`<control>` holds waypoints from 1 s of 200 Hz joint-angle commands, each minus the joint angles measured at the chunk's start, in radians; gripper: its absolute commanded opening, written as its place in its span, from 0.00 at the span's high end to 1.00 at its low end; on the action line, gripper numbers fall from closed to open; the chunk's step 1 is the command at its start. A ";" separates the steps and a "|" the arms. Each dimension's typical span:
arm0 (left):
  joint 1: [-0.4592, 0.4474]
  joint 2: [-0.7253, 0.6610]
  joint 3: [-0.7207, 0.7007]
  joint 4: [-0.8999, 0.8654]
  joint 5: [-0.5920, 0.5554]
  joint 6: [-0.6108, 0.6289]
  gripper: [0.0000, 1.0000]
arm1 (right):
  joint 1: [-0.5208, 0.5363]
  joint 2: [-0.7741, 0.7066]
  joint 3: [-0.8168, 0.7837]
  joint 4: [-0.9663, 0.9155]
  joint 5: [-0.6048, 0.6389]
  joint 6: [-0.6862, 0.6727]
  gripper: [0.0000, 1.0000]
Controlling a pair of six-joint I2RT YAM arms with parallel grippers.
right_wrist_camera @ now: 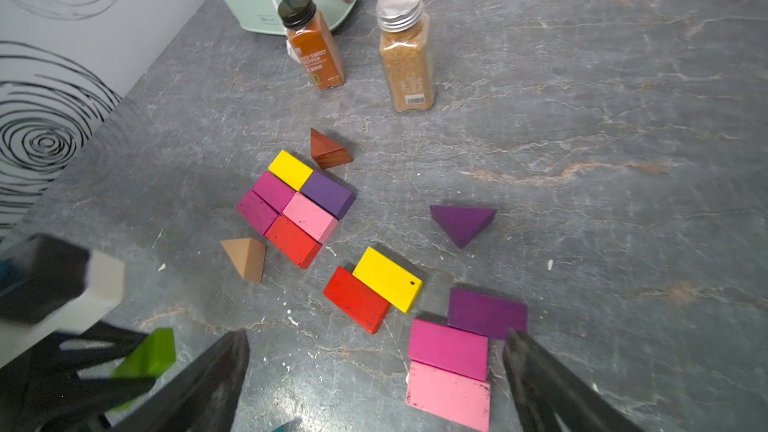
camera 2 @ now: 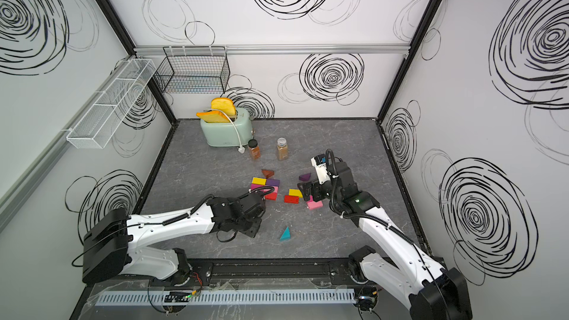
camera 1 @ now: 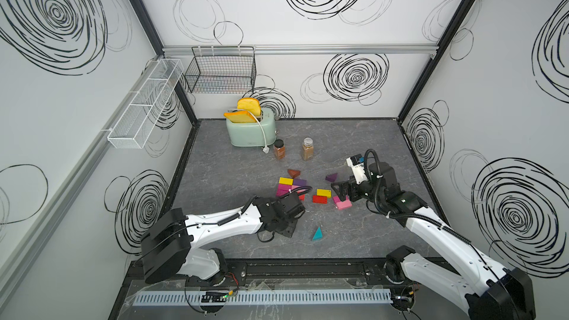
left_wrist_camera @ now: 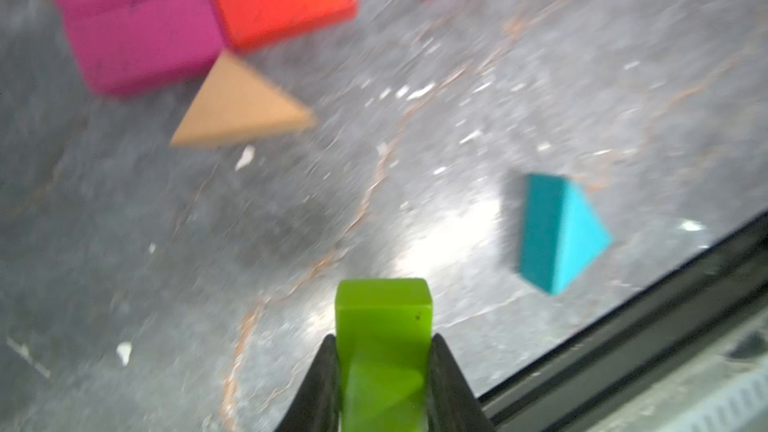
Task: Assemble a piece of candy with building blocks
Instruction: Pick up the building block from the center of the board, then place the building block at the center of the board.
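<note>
Okay, I have the left gripper (left_wrist_camera: pixel 383 340) clenched on the green block (left_wrist_camera: pixel 384 313) near the worktop (left_wrist_camera: pixel 457 76) front edge; the brick cluster (right_wrist_camera: pixel 297 205) lies beyond it, past the tan wedge (left_wrist_camera: pixel 241 105) (left arm nearer); the right gripper (right_wrist_camera: pixel 376 334) gapes, empty.

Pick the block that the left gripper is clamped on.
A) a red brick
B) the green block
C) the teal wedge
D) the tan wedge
B: in the left wrist view the green block sits pinched between the black jaws of the left gripper, while the teal wedge and the tan wedge lie loose, away from it.
</note>
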 commanded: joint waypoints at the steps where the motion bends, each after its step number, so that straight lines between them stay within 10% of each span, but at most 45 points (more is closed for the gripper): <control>1: -0.007 0.084 0.116 0.053 -0.040 0.165 1.00 | -0.070 -0.035 -0.002 -0.006 -0.029 0.018 0.01; 80: -0.053 0.460 0.417 0.125 -0.121 0.523 1.00 | -0.536 -0.116 -0.056 0.097 -0.377 0.089 0.01; 200: -0.049 0.613 0.493 0.165 -0.081 0.859 0.88 | -0.591 -0.066 -0.107 0.170 -0.452 0.100 0.01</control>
